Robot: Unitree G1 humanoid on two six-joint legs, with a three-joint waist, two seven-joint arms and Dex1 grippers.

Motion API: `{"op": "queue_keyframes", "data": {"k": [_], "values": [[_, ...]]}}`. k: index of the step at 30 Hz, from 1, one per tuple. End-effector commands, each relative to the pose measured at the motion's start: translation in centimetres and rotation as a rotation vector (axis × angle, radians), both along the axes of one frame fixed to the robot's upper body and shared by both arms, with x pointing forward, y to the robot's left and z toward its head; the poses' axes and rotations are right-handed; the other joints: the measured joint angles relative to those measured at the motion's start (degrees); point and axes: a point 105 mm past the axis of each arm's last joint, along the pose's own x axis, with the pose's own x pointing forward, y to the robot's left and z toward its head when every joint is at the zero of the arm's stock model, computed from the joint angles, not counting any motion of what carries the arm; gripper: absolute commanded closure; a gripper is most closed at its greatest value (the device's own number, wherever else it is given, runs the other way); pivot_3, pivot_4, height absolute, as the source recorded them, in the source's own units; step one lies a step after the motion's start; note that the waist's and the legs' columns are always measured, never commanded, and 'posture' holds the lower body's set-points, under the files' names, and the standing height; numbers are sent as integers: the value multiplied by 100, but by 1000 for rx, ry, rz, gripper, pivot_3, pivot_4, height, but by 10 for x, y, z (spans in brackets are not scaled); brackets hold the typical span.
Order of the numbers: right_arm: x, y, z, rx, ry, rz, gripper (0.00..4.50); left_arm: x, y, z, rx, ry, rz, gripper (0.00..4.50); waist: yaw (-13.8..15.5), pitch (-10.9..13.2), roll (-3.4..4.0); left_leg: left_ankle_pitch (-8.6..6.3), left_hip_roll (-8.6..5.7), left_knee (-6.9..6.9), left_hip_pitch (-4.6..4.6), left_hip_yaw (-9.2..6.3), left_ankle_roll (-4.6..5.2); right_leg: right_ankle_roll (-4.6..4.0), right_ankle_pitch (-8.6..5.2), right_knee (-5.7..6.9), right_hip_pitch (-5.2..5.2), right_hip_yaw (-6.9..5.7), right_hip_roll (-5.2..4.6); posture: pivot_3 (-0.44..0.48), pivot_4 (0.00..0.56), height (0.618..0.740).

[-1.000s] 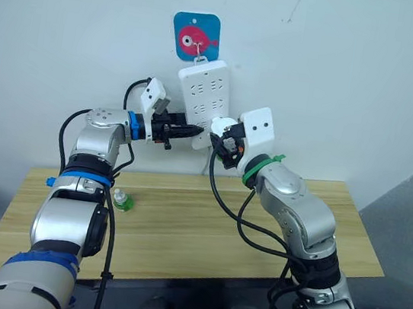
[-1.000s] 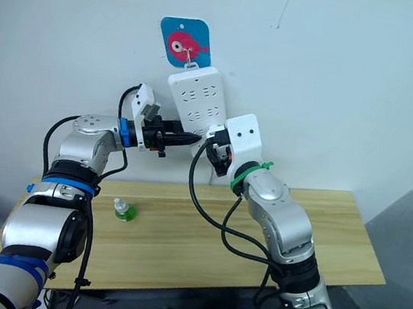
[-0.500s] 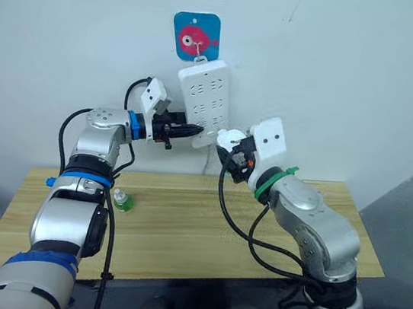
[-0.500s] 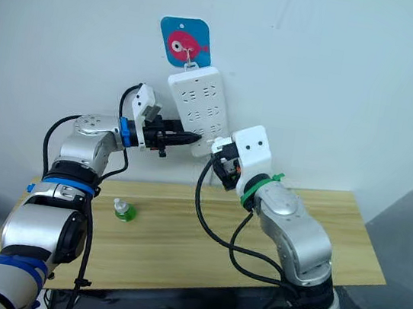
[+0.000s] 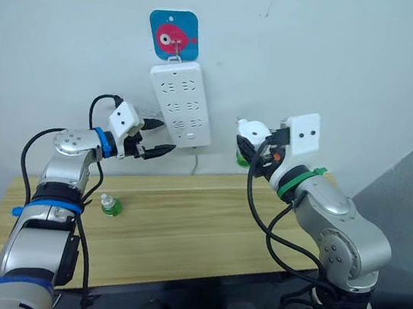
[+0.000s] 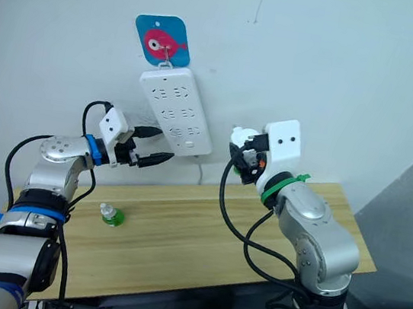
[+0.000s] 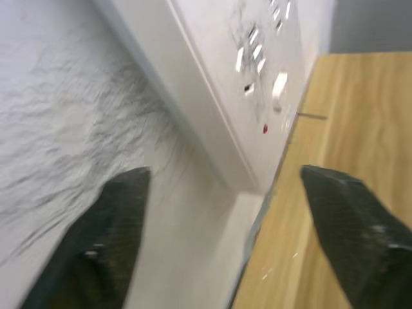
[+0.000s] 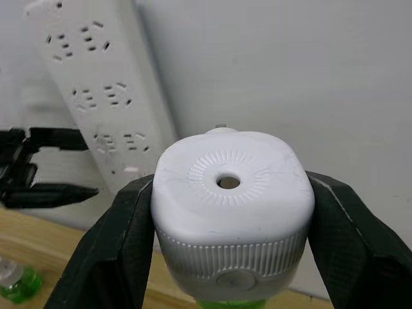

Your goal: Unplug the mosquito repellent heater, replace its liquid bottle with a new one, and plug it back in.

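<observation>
Right gripper (image 8: pixel 228 257) clamped on mosquito repellent heater (image 8: pixel 230 199), unplugged, held in air away from power strip (image 5: pixel 180 105), green bottle under it. Left gripper (image 5: pixel 161 139) fingers spread wide, empty, tips just beside strip's lower edge. Spare green bottle (image 5: pixel 109 205) on table (image 5: pixel 197 222) below left gripper

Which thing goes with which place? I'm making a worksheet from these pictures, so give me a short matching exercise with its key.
Things:
1. mosquito repellent heater
2. power strip
3. small green bottle
4. fish sticker

Places:
A. standing on the wooden table
B. highest on the wall
C. held in the right gripper
D. hanging on the wall, beside the open left gripper

Pairs: 1-C, 2-D, 3-A, 4-B
</observation>
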Motion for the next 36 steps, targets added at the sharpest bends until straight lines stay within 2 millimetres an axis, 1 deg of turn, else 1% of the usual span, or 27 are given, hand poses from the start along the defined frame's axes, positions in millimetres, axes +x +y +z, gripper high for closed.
{"op": "queue_keyframes", "data": {"k": [1,3,4,6,7,9,10,12,13,15,18,21,23,25,29,33,36], "values": [[-7,-6,23,136,-71,7,1580,-33,-7,21,3,-134,-67,0,9,4,6,0,0,1,0,0,0,0,0,3,1,0,0,-226,149,740],[-9,-6,26,238,-50,31,1580,-53,-21,21,-24,-138,-111,0,35,12,19,-1,1,-2,1,2,-1,0,0,-5,3,5,-3,-214,151,740],[-10,-6,27,284,-39,43,1580,-59,-28,21,-37,-138,-128,0,66,14,21,-1,0,0,2,2,-1,0,0,-3,4,4,-4,-208,151,740],[-12,-6,29,367,-19,57,1580,-65,-38,24,-79,-133,-135,0,169,22,35,0,-1,3,-1,-2,-2,0,0,-6,8,4,-5,-197,151,740],[-13,-6,31,433,-2,68,1580,-67,-49,27,-108,-131,-153,0,207,25,39,1,-2,6,-1,0,-3,-1,0,-8,9,5,-5,-192,152,740],[-14,-7,33,540,29,84,1580,-66,-69,31,-172,-122,-174,0,294,31,50,4,-4,13,-1,0,-8,0,0,-9,14,6,-5,-193,152,740],[-15,-7,34,601,46,92,1580,-63,-80,36,-212,-127,-181,0,361,34,55,5,-6,17,1,2,-8,0,0,-9,19,7,-7,-193,152,740],[-15,-8,37,706,76,105,1580,-56,-97,44,-261,-150,-201,0,390,34,54,5,-12,23,1,4,-8,1,1,-10,24,8,-10,-202,152,740],[-15,-8,38,739,88,109,1580,-55,-104,46,-269,-156,-219,0,383,34,55,5,-12,24,1,6,-7,2,2,-10,25,9,-10,-204,151,740],[-15,-8,40,768,106,113,1580,-51,-109,47,-279,-156,-231,0,328,37,60,5,-12,22,1,11,-7,2,2,-8,23,12,-7,-208,150,740],[-18,-6,44,842,141,148,1580,-46,-124,49,-315,-139,-276,0,225,41,67,5,-4,9,2,15,-5,2,1,-4,15,15,5,-208,150,740],[-20,-5,46,877,169,161,1580,-46,-133,51,-331,-137,-310,0,161,41,68,5,0,4,3,10,-5,2,1,-1,14,12,12,-216,148,740],[-21,-4,46,892,189,166,1580,-46,-143,52,-352,-134,-330,0,152,42,68,5,0,4,2,10,-5,2,1,-4,14,13,12,-221,147,740],[-22,-3,46,899,205,169,1580,-46,-148,54,-374,-137,-336,0,152,42,68,5,-1,7,-3,10,-5,3,1,-10,15,14,12,-227,148,740],[-24,-3,45,904,224,160,1580,-46,-150,62,-410,-162,-329,0,154,42,68,5,-3,10,-6,11,-4,4,0,-15,16,18,12,-229,149,740],[-23,-4,44,898,228,147,1580,-45,-146,67,-441,-166,-304,0,161,42,68,5,-3,10,-8,11,-4,5,0,-16,15,19,13,-231,149,740],[-22,-6,43,893,229,134,1580,-47,-143,65,-433,-156,-305,0,170,42,68,5,-3,10,-8,11,-4,5,-1,-17,15,19,13,-230,150,740]]}}
